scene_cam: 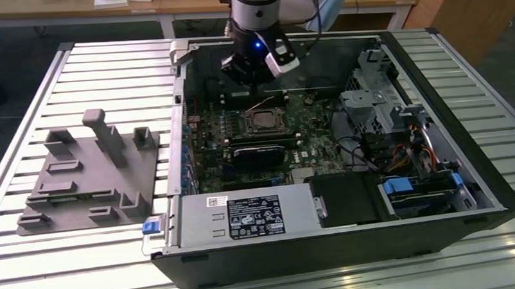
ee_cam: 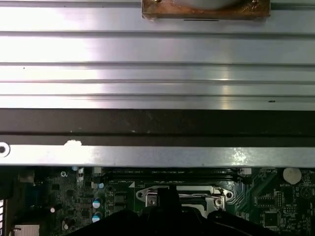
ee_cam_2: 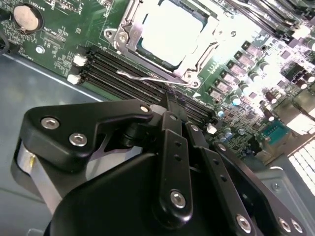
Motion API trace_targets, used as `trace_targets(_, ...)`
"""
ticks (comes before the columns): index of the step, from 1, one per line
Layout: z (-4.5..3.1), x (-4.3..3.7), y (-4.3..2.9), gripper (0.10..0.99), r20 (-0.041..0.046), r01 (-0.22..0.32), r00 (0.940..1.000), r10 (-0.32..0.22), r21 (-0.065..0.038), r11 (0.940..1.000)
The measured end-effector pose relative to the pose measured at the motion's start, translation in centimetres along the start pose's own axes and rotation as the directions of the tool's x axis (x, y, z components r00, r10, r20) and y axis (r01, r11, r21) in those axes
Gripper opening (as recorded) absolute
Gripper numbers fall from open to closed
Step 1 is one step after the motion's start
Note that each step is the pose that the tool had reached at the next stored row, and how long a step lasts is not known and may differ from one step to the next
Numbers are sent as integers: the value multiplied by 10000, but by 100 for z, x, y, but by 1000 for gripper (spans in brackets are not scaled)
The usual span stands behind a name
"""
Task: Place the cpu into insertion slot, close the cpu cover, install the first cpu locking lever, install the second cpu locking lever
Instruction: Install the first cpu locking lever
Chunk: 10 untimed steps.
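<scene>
- Looking into the open computer case (scene_cam: 464,176), we find the gripper (scene_cam: 248,73) low over the board (scene_cam: 315,117), close to the socket (scene_cam: 263,122).
- In the second wrist view the chip (ee_cam_2: 170,27) lies inside the socket, and the cover (ee_cam_2: 129,24) seems to be down around it.
- The fingers (ee_cam_2: 171,118) are drawn close together, narrow, and hold nothing that we can see. Their tips are very near a thin wire lever (ee_cam_2: 142,77), which lies between the socket and the memory slots (ee_cam_2: 118,69).
- We judge that the step in hand is the first locking lever, which does not look latched.
- This step calls, we think, for a steady push on the wire, without slipping onto the memory slots.
</scene>
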<state>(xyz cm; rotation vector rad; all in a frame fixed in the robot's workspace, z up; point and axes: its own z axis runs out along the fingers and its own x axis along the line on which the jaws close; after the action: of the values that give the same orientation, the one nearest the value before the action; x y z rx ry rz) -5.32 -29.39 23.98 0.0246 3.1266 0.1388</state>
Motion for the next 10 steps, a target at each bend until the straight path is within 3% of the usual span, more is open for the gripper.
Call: trace_targets(10,87,-142,9,106,-20,225,9997,-225,-2,9997)
